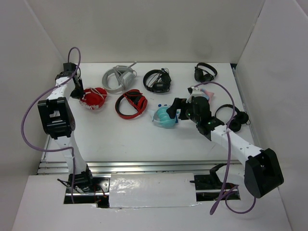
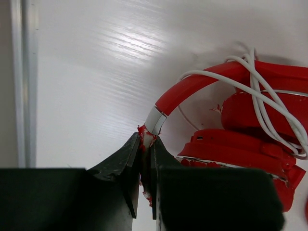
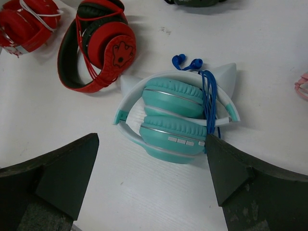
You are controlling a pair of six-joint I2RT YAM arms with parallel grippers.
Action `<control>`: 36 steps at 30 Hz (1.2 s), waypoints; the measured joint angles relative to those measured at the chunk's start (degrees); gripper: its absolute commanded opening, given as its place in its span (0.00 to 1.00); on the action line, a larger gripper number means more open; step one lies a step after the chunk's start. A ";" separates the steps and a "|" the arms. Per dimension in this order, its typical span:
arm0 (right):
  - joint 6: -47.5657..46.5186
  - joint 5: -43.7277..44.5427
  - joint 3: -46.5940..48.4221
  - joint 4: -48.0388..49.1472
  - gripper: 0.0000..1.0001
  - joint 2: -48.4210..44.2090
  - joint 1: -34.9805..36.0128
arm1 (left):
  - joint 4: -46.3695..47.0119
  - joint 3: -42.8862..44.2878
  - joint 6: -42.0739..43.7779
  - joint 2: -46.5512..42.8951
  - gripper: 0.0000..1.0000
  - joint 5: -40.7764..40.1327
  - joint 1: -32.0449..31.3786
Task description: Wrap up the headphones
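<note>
"At the far left of the table (image 1: 120, 139), what has the left gripper (image 1: 77, 91) got?"

"The headphones (image 1: 94, 98). In the left wrist view its fingers (image 2: 120, 163) are pinched almost together on the end of the red headband, just below the silver joint (image 2: 155, 119). The folded earcups lie on the table beside it, with the white cable (image 2: 262, 98) looped over them."

"And the right gripper (image 1: 175, 108)?"

"Spread wide, holding nothing. From its own camera the teal headphones (image 3: 173, 120) show between its two fingers (image 3: 62, 178), untouched. That pair has cat ears, and a blue cable (image 3: 208, 101) hangs down one side."

"What lies between the two pairs?"

"The red-and-black headphones (image 1: 131, 103), just beside the teal pair and near the red ones, touching neither. Further back are grey headphones (image 1: 118, 77) and a black pair (image 1: 158, 80). Two more black pairs lie on the right side."
</note>
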 measured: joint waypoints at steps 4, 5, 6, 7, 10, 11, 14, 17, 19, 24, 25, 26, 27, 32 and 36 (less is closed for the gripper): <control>-0.31 0.17 0.00 -0.07 1.00 0.55 0.00 | 1.84 -0.66 2.05 0.02 0.00 -2.36 0.68; -0.37 0.31 0.00 -0.07 1.00 0.61 0.00 | 2.14 -0.85 2.25 0.07 0.00 -2.60 0.68; -0.42 0.44 0.00 -0.07 1.00 0.66 -0.02 | 2.43 -0.98 2.25 0.17 0.00 -2.69 0.70; -0.42 0.46 0.02 -0.09 1.00 0.72 -0.04 | 2.78 -1.03 2.21 0.37 0.00 -2.69 0.85; -0.44 0.81 0.04 -0.15 1.00 0.92 -0.07 | 3.08 -0.87 2.03 1.16 0.00 -2.47 1.25; -0.44 0.85 0.04 -0.17 1.00 0.90 -0.07 | 2.45 -0.28 2.01 1.73 0.00 -2.25 1.53; -0.44 0.83 0.04 -0.26 1.00 0.85 -0.09 | 0.90 2.10 1.97 3.58 0.17 -2.01 2.43; -0.46 0.83 0.04 -0.31 1.00 0.15 -0.17 | -0.11 2.80 1.62 4.13 0.47 -2.01 2.82; -0.46 0.76 0.04 -0.33 1.00 -0.70 -0.26 | -0.68 2.99 1.29 4.13 0.64 -2.03 2.89; -0.50 0.81 -0.09 -0.44 1.00 -3.32 -0.44 | -2.23 5.60 0.44 4.13 0.73 -2.05 3.23; -0.52 0.81 -0.22 -0.44 1.00 -3.98 -0.44 | -2.23 5.88 0.39 4.11 0.73 -2.03 3.26; -0.57 0.81 -0.44 -0.48 1.00 -4.68 -0.46 | -2.25 6.05 0.35 4.11 0.73 -2.05 3.26; -0.61 0.81 -0.52 -0.68 1.00 -5.38 -0.46 | -2.32 6.08 0.28 4.09 0.74 -2.05 3.28; -0.66 0.87 -0.52 -1.38 1.00 -7.98 -0.59 | -5.35 6.84 -1.07 4.09 0.85 -2.01 3.45; -0.63 1.03 -0.57 -2.08 1.00 -9.01 -0.59 | -8.17 9.70 -2.62 3.52 0.99 -1.53 3.58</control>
